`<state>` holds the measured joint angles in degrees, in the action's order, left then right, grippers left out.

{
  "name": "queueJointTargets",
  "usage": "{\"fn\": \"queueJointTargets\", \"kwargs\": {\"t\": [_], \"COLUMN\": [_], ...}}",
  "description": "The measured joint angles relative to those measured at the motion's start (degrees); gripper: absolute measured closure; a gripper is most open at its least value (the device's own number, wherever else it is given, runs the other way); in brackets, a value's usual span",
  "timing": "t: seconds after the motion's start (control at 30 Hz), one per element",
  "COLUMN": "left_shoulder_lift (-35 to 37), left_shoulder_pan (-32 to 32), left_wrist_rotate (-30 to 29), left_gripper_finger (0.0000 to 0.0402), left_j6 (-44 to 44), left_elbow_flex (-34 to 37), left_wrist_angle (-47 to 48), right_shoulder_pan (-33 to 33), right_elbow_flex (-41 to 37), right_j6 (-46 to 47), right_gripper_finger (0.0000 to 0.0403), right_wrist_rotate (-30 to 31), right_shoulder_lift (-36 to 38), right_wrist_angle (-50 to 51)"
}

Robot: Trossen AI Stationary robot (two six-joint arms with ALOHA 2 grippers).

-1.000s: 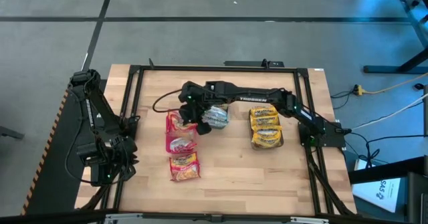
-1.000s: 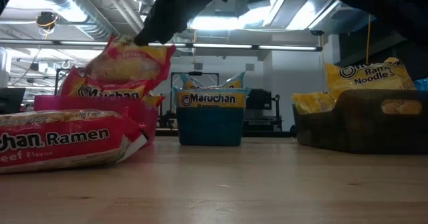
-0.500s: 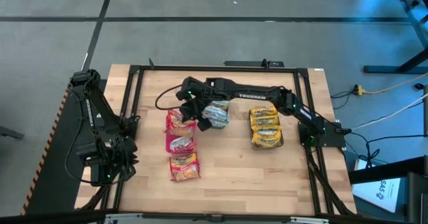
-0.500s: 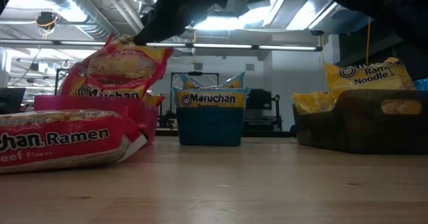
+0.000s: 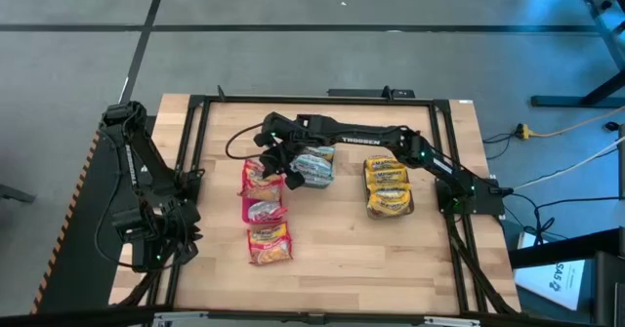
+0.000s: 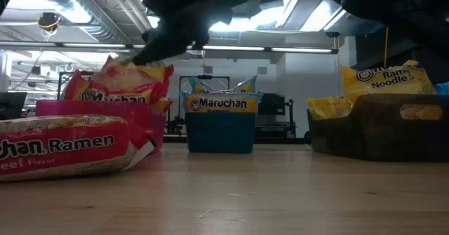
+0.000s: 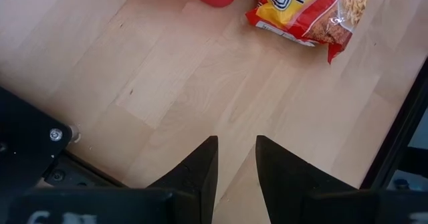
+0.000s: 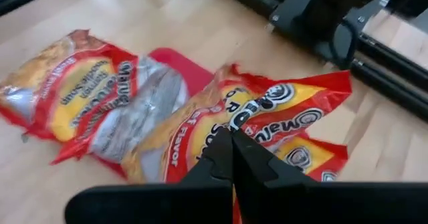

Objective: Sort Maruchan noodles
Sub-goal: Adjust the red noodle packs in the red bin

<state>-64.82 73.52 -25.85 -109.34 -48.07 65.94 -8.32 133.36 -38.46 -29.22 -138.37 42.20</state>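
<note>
Red Maruchan noodle packets fill a pink bin left of the table's middle. My right gripper reaches over this bin, shut on one red packet. Another red packet lies flat on the table nearer the front edge, also seen as the red packet. Light-blue packets sit in a blue bin and yellow ones in a dark bin. My left gripper hovers open over bare wood at the near left. My right gripper pinches the red packet by its wrapper edge between the two shut fingers. The fingers slant down from the table's right. The packet sits tilted, its lower part down among the other red packets in the pink bin.
A black frame runs around the table top. Bare wood lies open toward the front edge, between the loose red packet and the right frame rail.
My right gripper has sunk toward the pink bin and rolled a little, staying shut. The red packet has come down with it from above the bin onto the packets inside.
</note>
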Motion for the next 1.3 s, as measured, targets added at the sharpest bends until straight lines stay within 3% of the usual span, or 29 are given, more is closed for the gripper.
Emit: {"fn": "queueJointTargets", "kwargs": {"t": [0.5, 0.77, 1.3], "left_shoulder_lift": [0.0, 0.0, 0.0], "left_shoulder_pan": [0.01, 0.0, 0.0], "left_wrist_rotate": [0.0, -0.02, 3.04], "left_gripper_finger": [0.0306, 0.0306, 0.0306], "left_j6": [0.02, 0.02, 0.02], "left_elbow_flex": [0.0, 0.0, 0.0], "left_wrist_angle": [-0.18, -0.19, -1.27], "right_shoulder_pan": [-0.02, 1.77, 2.41], "right_elbow_flex": [-0.04, -0.03, -0.03], "right_j6": [-0.17, 5.23, 8.66], "right_gripper_finger": [0.0403, 0.0393, 0.0389], "right_wrist_rotate": [0.88, 12.86, 11.74], "right_shoulder_lift": [-1.46, -1.46, -1.44], "right_wrist_angle": [0.33, -0.25, -0.1]}}
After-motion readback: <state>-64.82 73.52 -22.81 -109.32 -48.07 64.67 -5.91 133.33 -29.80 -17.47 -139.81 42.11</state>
